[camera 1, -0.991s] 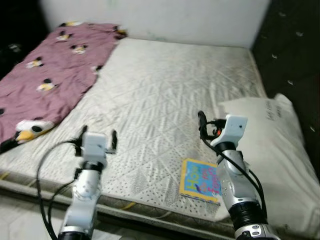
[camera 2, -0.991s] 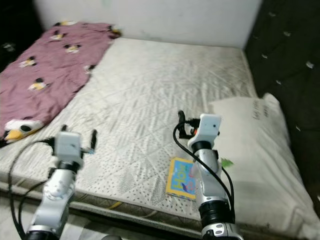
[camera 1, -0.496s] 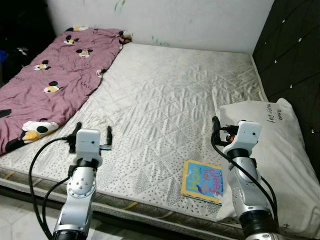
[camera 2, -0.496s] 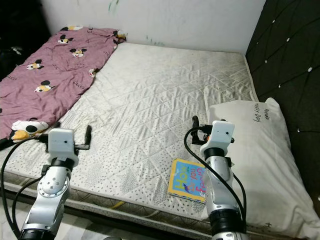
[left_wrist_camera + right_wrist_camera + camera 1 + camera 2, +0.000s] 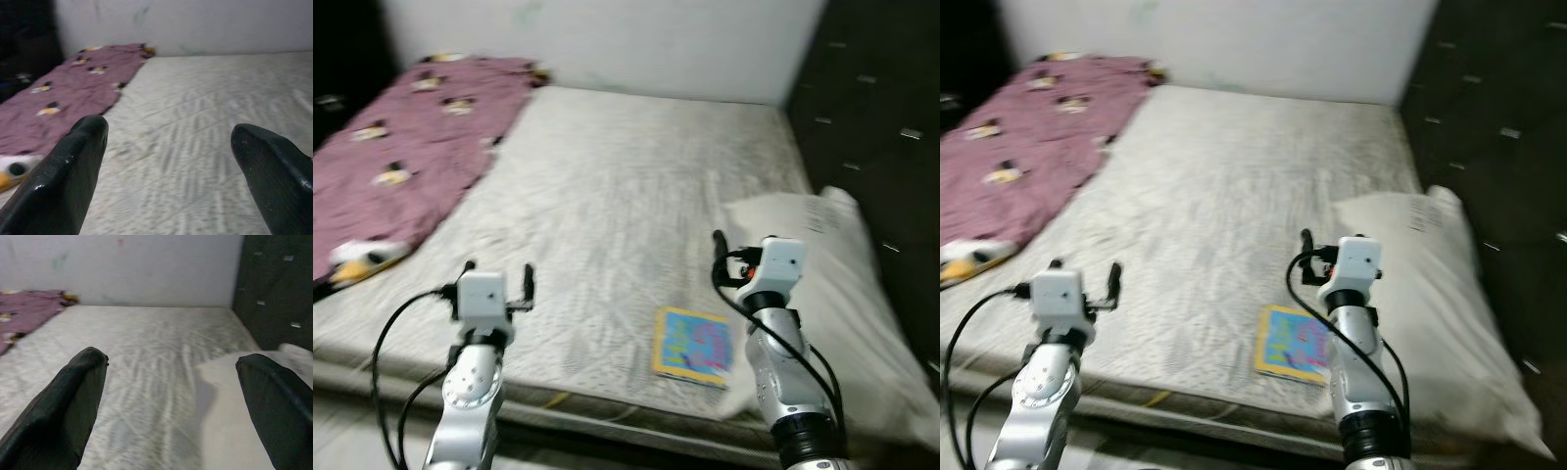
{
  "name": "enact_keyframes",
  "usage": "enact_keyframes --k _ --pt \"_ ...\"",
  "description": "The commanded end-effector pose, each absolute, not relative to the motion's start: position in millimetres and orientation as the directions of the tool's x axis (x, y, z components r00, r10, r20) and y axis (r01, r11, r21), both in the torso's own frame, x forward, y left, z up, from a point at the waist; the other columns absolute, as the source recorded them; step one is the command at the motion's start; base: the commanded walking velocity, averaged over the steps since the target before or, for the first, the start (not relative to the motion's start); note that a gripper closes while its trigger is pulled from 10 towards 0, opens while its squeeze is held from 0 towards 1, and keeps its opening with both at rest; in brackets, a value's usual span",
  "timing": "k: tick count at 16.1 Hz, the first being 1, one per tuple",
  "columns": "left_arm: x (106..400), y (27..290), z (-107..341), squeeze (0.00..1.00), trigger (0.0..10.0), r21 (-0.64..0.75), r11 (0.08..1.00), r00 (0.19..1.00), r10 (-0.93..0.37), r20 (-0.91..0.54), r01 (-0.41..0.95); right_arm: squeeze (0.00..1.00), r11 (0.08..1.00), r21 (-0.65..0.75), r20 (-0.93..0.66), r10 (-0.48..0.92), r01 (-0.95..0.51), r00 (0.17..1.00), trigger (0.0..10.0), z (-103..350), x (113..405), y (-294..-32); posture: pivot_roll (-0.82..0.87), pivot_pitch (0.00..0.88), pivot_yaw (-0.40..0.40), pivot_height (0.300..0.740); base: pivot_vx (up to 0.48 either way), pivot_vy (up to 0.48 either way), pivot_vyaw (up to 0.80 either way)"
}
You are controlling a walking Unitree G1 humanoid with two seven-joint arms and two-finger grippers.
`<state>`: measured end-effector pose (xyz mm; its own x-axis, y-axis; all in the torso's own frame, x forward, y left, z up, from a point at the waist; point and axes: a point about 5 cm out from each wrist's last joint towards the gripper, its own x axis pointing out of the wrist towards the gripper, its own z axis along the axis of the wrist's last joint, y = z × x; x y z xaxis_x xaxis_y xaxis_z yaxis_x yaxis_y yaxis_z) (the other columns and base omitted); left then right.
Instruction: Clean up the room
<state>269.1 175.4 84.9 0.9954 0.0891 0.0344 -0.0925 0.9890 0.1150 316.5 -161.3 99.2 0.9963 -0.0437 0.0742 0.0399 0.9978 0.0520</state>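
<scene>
A colourful picture book (image 5: 693, 345) lies flat on the bare quilted mattress (image 5: 636, 186) near its front edge. Beside it on the right rests a white pillow (image 5: 837, 294). A purple blanket (image 5: 406, 147) with cartoon prints covers the mattress's left side. My left gripper (image 5: 498, 275) is held up over the front edge, open and empty. My right gripper (image 5: 744, 257) is raised just above and to the right of the book, also open and empty. In the right wrist view the fingers (image 5: 73, 396) stand wide apart over mattress and pillow.
A dark tufted headboard (image 5: 871, 108) runs along the right side and a pale wall (image 5: 607, 39) stands behind the bed. A strip of floor (image 5: 352, 431) lies in front of the mattress edge. The picture is blurred.
The whole picture has shifted and blurred, so the camera has moved. Both arms keep the same raised pose with open fingers. The book and pillow lie as before.
</scene>
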Motion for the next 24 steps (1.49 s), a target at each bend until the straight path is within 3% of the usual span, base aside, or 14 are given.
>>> enact_keyframes --k 1,5,10,24 --pt "269.5 171.7 93.5 0.0 10.0 0.107 0.991 0.995 0.076 0.066 -0.082 0.0 0.998 0.046 0.068 -0.046 0.043 0.997 10.0 98.0 313.4 -163.8 0.02 0.064 -0.03 0.74 0.0 0.0 -0.8" --pt "268.5 169.8 92.7 0.0 10.0 0.095 0.993 0.996 0.064 0.055 -0.069 0.0 0.999 0.042 0.05 -0.007 0.005 0.999 10.0 95.2 311.2 -156.3 0.02 0.091 -0.039 0.74 0.0 0.378 -0.56" --pt "267.6 158.7 91.5 0.0 10.0 0.073 0.997 0.999 0.029 0.032 -0.032 0.0 0.999 0.039 0.045 -0.017 0.015 0.999 10.0 94.7 308.6 -161.0 0.01 0.101 -0.029 0.74 0.0 0.48 0.0" --pt "262.9 164.2 85.5 0.0 10.0 0.075 0.996 0.999 0.051 -0.012 -0.05 0.0 0.998 0.036 0.022 0.044 -0.044 0.999 10.0 91.2 306.3 -151.5 0.02 0.13 -0.039 0.74 0.0 0.48 0.0"
